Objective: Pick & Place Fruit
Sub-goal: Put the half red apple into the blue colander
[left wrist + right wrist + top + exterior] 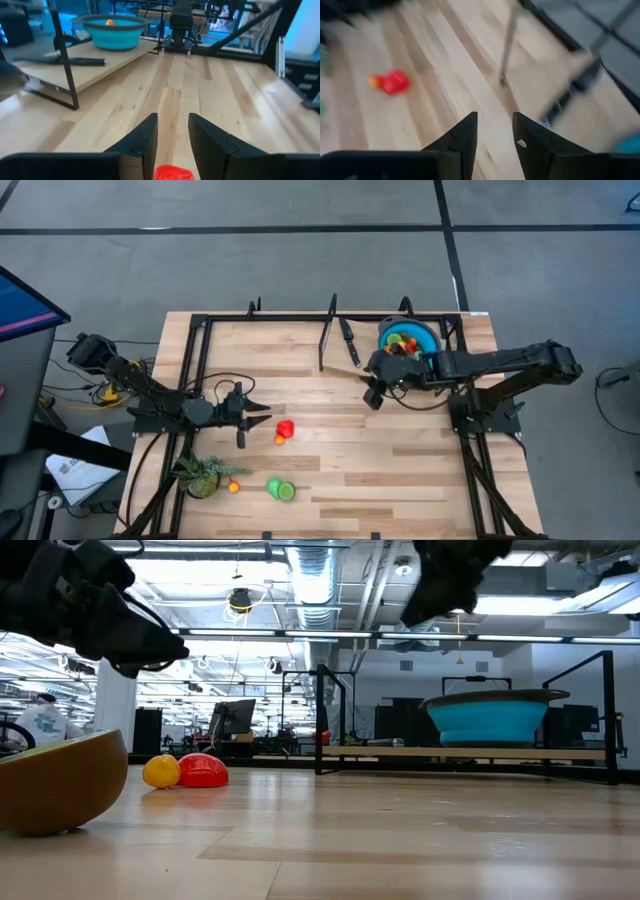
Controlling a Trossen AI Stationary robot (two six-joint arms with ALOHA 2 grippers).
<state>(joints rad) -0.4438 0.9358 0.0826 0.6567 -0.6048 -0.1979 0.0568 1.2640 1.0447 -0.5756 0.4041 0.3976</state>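
Wooden table (400,470), 1 blue bowl (412,337), 5 loose fruit (285,429), 1 knife (349,342)

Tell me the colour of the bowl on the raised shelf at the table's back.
The bowl is bright turquoise blue, shown best in the low view.

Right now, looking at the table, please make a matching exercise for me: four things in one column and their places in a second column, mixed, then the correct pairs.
Things:
1. blue bowl
2. red fruit
3. leafy plant
4. knife

Places:
A. near the table's front left corner, beside a small orange fruit
B. just ahead of the left end effector
C. at the back right, with fruit inside
D. on the back of the table, left of the bowl

Pairs: 1-C, 2-B, 3-A, 4-D
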